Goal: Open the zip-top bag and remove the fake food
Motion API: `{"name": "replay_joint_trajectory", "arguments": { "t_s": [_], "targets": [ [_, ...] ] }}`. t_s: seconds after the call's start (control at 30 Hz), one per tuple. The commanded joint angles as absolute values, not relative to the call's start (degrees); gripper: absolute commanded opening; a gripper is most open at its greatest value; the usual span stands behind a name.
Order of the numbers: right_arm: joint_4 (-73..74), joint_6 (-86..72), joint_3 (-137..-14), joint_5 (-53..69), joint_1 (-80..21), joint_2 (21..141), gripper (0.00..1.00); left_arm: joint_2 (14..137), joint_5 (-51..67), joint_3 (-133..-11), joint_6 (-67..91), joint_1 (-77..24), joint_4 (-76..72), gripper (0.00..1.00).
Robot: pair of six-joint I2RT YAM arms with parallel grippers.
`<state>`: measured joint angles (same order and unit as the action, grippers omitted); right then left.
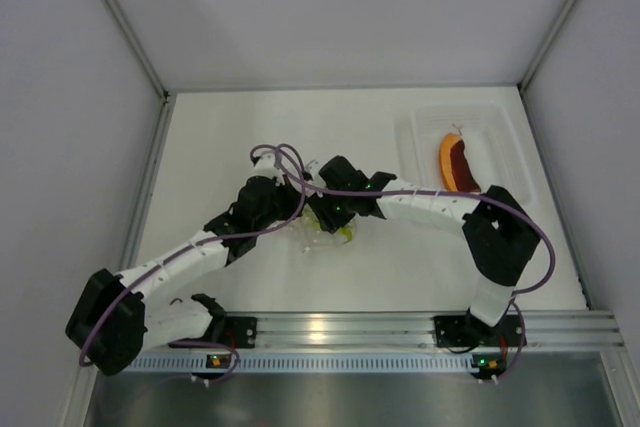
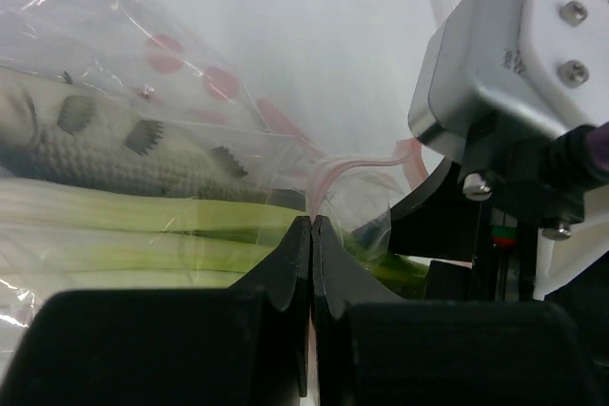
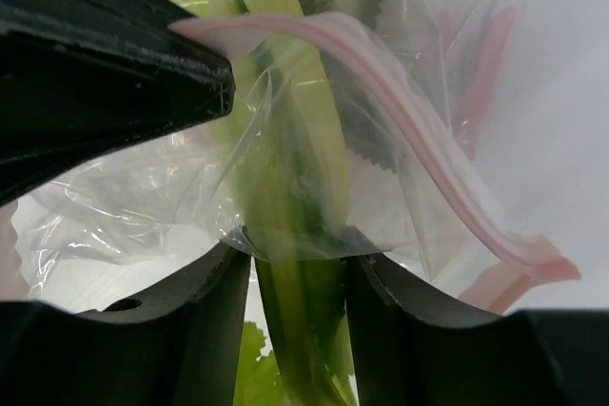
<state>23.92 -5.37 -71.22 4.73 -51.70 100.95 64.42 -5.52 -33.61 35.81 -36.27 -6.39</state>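
The white table (image 1: 250,147) carries everything, and the left arm (image 1: 180,262) and right arm (image 1: 430,207) meet over its middle. At the far right stands a clear rigid tray (image 1: 495,132), and the orange and dark red slice (image 1: 458,162) lies inside it, well apart from the arms. The zip-top bag (image 2: 190,73) is between the two arms, crinkled, with its mouth parted. Inside it lies the silver-grey fish (image 2: 114,154), and just beside the fish is the leek stalk (image 3: 304,187), whose green end comes out through the mouth. The left gripper (image 2: 312,227) is pressed closed on one pink zip strip (image 3: 419,130). The right gripper (image 3: 300,273) is narrow, and its fingers (image 3: 209,320) stand apart on both sides of the leek stalk.
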Motion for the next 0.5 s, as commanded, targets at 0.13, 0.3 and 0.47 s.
{"name": "replay_joint_trajectory", "arguments": {
  "t_s": [0.13, 0.3, 0.47],
  "targets": [
    [17.6, -4.9, -68.0, 7.5, -52.0, 99.8, 0.48, 66.4, -3.8, -34.8, 34.5, -36.5, -9.7, 0.00],
    [17.2, -4.2, -68.0, 7.6, -51.9, 100.5, 0.40, 66.4, -4.0, -34.6, 34.0, -36.6, -9.6, 0.00],
    [17.5, -4.4, -68.6, 7.7, -52.0, 100.6, 0.18, 67.0, -4.0, -34.6, 33.5, -36.5, -9.3, 0.00]
  ]
}}
